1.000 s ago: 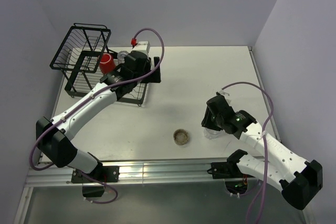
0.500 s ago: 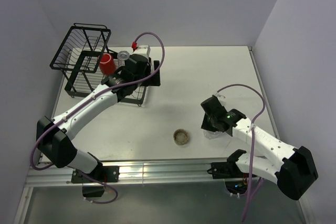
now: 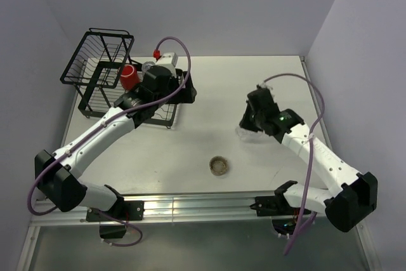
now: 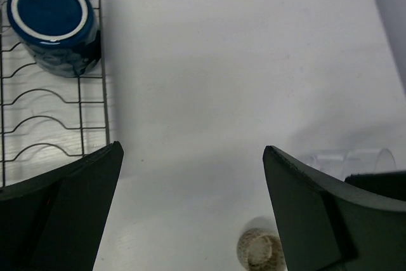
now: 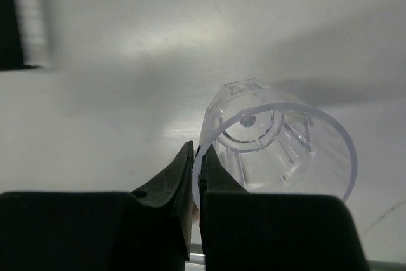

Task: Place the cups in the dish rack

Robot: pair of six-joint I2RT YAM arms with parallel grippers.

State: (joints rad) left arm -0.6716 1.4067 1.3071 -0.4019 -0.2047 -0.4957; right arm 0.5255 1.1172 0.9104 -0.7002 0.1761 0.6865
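Closest to the near edge of the tabletop [image 3: 266, 80], about midway along it, sits a small round tan object [image 3: 219, 165]; what it is cannot be told. Beyond it, over the right half of the tabletop, the right gripper [image 5: 195, 168] has its fingers pressed together on the rim of a clear tumbler [image 5: 276, 147], pinching the glass wall between them. The tumbler hangs tilted from the fingertips, its mouth toward the wrist camera. Whether its base touches the surface cannot be told. Farther back and to the left, the left gripper [image 4: 190, 207] hovers with its fingers spread wide and nothing between them, just beside the right edge of the dish rack [image 3: 95, 58], which fills the far left corner. On the rack's flat wire tray the dark blue mug [image 4: 54, 20] stands upside down at a corner. The red mug [image 3: 129, 75] stands below the raised basket, with what looks like a second clear tumbler [image 3: 148, 65] just beside it, partly hidden by the arm.
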